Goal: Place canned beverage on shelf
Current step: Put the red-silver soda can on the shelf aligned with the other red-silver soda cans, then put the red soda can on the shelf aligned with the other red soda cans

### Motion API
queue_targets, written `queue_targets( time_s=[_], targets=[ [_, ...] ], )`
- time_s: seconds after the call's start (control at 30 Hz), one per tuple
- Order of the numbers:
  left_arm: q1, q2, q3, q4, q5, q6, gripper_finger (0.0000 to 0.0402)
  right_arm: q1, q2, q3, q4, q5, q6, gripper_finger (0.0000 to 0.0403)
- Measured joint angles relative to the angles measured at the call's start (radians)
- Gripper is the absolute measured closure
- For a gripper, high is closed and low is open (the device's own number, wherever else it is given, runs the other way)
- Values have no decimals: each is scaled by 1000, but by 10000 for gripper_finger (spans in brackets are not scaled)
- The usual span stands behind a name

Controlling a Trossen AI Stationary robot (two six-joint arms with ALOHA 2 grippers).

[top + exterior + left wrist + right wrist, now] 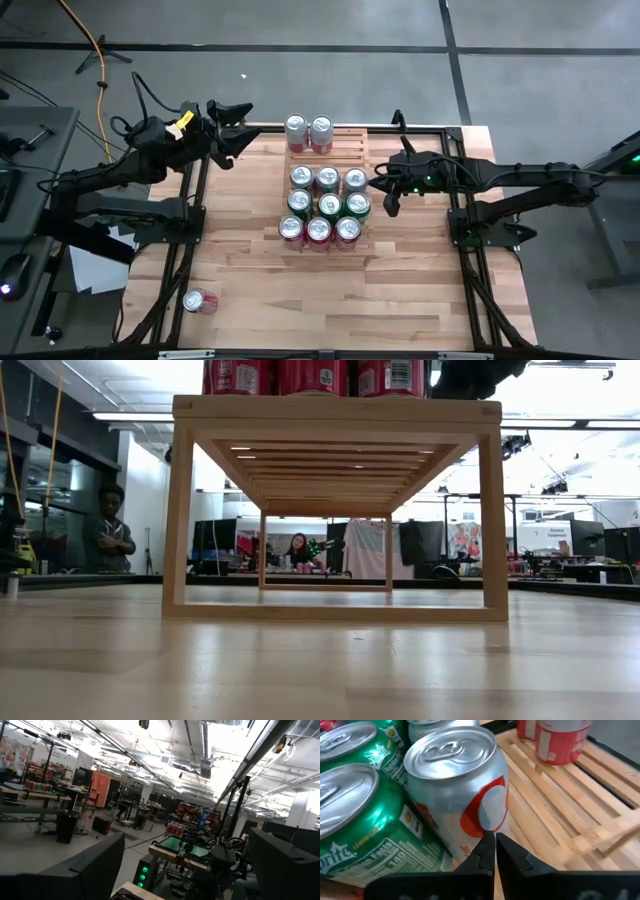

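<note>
From above, the shelf [340, 165] lies near the middle of the desk [400, 290], toward its twelve o'clock edge, and carries eleven upright cans: two at its far end at twelve o'clock, a silver-and-red pair [308, 133], then a three-by-three block with silver cans [328, 180] and green cans [330, 206] and a red row [319, 231] at six o'clock. One more can [198, 301] stands upright on the desk at about seven o'clock, well apart from the shelf. The right pincer [379, 183] sits at three o'clock of the block, just beside the can at its corner, its fingers shut with nothing between them. The left pincer [236, 140] waits at ten o'clock, off the shelf's corner, fingers spread wide and empty. At desk height, the shelf stands as an open pale-wood frame with the bottoms of the red cans showing along its top; people [108, 530] are in the room behind. The left wrist camera shows only its own two dark fingers [90, 870] spread apart against the workshop. The right wrist camera shows the closed fingertips [487, 852] just in front of a silver-and-red can [465, 790], with green cans beside it and bare slats beyond.
</note>
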Motion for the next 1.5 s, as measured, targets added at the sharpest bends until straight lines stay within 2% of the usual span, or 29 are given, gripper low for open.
queue_targets(
  time_s=[0.27, 0.4, 0.5, 0.63, 0.77, 1.0, 1.1, 1.23, 1.37, 1.5],
  targets=[
    [0, 0, 0, 0, 0, 0, 69, 0, 21, 0, 26, -12, -2, 402],
    [0, -1, 0, -16, 0, -1, 69, -2, -14, 0, 24, -7, -2, 403],
    [0, -12, 0, -102, 0, -16, 69, -2, -60, 0, 4, 17, -1, 403],
    [-7, -26, 0, -252, 11, -128, 69, -2, -119, 0, -21, 38, 24, 403],
    [-61, -30, 0, -302, 25, -204, 69, -2, -159, 0, -23, 38, 28, 403],
    [-245, 1, 17, -445, -35, -335, 70, -2, -199, 0, -9, 38, 49, 403],
    [-332, 38, 97, -621, -51, -340, 75, -1, -199, 0, -4, 38, 92, 403],
    [-466, 125, 267, -962, -50, -352, 81, -1, -187, 0, -4, 40, 159, 403],
    [-644, 231, 402, -1257, 43, -443, 83, -1, -167, 0, -7, 59, 210, 403],
    [-878, 324, 431, -1367, 138, -594, 83, -1, -150, 0, -6, 78, 275, 403]
  ],
)
